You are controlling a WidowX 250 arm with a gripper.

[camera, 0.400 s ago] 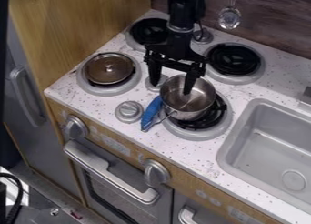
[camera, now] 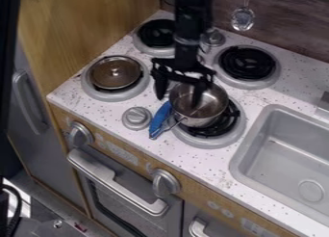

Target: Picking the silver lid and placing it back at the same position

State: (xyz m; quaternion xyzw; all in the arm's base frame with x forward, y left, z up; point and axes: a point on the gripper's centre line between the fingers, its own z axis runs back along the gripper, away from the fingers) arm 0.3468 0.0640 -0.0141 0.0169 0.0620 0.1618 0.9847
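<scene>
Silver lid (camera: 116,73) atop the left front burner (camera: 106,95), concealing most of its centre. Black gripper (camera: 177,101) at the pot (camera: 204,117), jaws parted: one beside the rim, one overlapping the interior, tip depth indistinct. Sink (camera: 252,140) cropped at right edge; arm (camera: 189,21) cut off at top.

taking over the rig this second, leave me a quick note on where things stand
Gripper: open, no lid in it, one finger over the inside of the saucepan, the other outside its rim
Lid: knob up on the burner beside the wooden panel
Done: can't tell if the lid was already lifted and returned
Left: if not, likely clear the saucepan, grip the lid, set it back on that burner
</scene>
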